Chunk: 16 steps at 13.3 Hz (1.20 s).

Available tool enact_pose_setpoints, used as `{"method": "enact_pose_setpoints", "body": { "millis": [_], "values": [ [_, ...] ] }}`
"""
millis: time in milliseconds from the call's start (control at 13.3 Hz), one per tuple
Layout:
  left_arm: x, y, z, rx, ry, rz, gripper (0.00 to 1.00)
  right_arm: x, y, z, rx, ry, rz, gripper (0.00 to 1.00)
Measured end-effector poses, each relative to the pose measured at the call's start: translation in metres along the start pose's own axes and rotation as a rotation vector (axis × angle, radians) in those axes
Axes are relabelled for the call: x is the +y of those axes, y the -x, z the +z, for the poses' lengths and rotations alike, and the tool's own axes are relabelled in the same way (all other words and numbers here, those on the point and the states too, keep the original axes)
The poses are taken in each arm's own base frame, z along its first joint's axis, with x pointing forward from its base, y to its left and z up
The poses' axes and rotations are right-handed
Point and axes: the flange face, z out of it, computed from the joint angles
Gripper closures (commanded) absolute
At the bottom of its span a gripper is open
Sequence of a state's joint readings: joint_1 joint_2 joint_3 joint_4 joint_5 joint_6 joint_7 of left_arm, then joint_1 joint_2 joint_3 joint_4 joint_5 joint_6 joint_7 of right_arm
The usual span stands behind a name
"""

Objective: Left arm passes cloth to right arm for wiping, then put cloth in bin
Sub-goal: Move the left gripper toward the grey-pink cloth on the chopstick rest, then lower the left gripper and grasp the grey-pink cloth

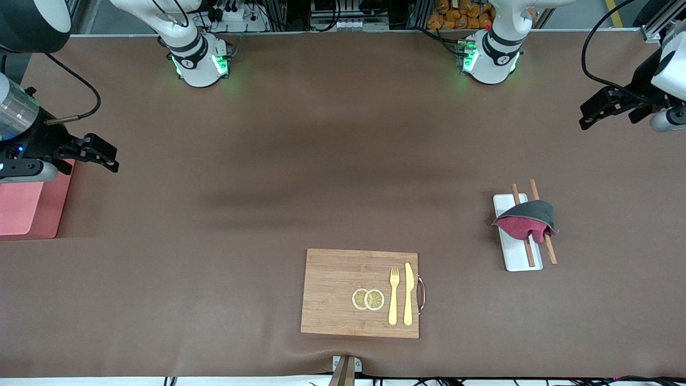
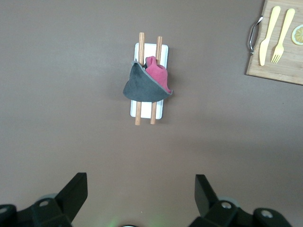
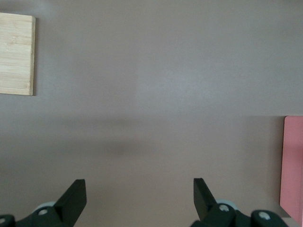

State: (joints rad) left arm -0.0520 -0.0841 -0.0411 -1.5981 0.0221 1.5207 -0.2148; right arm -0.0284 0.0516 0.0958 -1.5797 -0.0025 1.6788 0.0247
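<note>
Crumpled dark-red-and-grey cloth (image 1: 526, 224) lies draped over two wooden sticks (image 2: 146, 111) at the left arm's bench end, nearer the wide-open black left gripper (image 1: 611, 109) than the right gripper (image 1: 92, 151), also open and waiting above the pink bin (image 1: 27, 206).

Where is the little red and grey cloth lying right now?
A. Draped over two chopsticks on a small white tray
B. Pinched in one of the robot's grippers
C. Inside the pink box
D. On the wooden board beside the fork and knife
A: the cloth lies draped over the two chopsticks on the white tray, and both grippers are open and well away from it.
</note>
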Motion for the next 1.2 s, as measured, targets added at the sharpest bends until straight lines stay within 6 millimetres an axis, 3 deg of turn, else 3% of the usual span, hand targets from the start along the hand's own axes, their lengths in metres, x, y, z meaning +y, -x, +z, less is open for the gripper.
{"method": "enact_pose_setpoints", "body": {
  "millis": [375,600,825,1200],
  "values": [
    [0.003,0.001,0.000,0.000,0.000,0.005,0.00,0.005,-0.001,0.001,-0.003,0.000,0.008,0.00],
    [0.004,-0.005,0.012,-0.023,-0.005,0.005,0.00,0.005,-0.001,0.002,-0.004,0.000,0.009,0.00],
    [0.008,-0.025,0.049,-0.067,-0.012,0.007,0.00,0.006,-0.001,0.002,-0.004,0.000,0.009,0.00],
    [0.015,-0.079,0.142,-0.074,-0.007,0.000,0.00,0.008,-0.003,0.008,-0.015,0.000,0.013,0.00]
  ]
}}
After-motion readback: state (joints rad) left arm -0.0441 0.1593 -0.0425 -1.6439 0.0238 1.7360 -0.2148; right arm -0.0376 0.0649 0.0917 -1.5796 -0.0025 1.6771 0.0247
